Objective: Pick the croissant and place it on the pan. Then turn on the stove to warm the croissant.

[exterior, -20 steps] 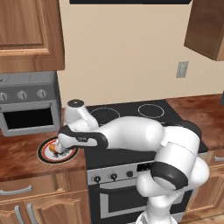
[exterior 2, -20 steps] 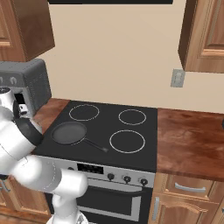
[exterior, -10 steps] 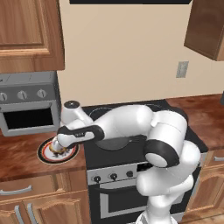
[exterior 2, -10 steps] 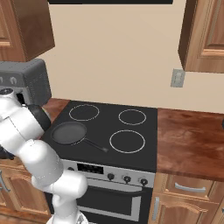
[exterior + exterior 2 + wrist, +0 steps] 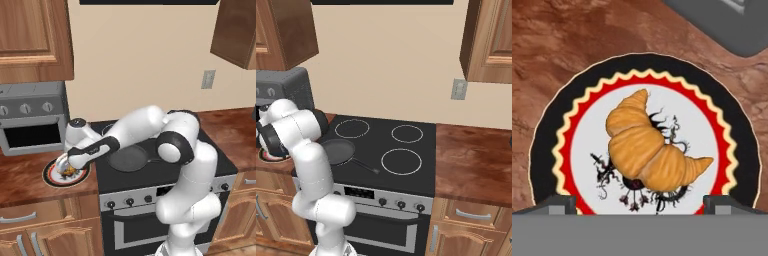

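Croissant (image 5: 649, 152) on plate (image 5: 547, 145), between wide-spread tips of end effector (image 5: 639, 202) above.

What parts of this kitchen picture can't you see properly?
- The croissant in the left base view: mostly hidden under the robot's hand, just a small orange bit shows.
- The plate in the hand view: its lower part is hidden behind the grey band at the bottom.
- The pincer: just the two tips peek up in the hand view, set wide on either side of the croissant.
- The pan in the left base view: the arm covers its handle.
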Tool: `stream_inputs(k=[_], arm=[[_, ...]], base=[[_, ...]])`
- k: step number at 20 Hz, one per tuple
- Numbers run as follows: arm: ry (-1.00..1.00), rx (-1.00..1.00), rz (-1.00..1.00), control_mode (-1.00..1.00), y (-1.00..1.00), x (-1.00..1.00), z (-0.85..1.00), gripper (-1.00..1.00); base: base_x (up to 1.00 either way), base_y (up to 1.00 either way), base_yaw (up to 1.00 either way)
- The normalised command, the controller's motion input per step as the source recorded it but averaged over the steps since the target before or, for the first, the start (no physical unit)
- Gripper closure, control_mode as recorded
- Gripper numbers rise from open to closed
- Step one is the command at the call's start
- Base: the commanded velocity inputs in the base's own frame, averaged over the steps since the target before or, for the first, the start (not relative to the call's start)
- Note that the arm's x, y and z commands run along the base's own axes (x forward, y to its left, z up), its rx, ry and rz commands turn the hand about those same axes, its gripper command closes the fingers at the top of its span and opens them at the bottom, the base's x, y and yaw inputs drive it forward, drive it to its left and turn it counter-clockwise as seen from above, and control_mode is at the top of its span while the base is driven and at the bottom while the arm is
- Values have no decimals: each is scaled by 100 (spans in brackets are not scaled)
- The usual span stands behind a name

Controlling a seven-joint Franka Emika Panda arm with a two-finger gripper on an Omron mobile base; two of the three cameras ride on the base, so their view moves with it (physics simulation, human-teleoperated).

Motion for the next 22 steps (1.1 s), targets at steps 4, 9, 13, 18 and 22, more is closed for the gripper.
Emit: stream_inputs(k=[4,9,13,18,22], arm=[[0,0,0,-100,29,34,-25,-100],[0,0,0,-100,19,30,-27,-100],[2,0,0,-100,6,11,-20,-100],[2,0,0,-100,0,0,-12,-100],[2,0,0,-100,-5,0,-15,-100]], base=[[0,0,0],[0,0,0],[0,0,0],[0,0,0],[0,0,0]])
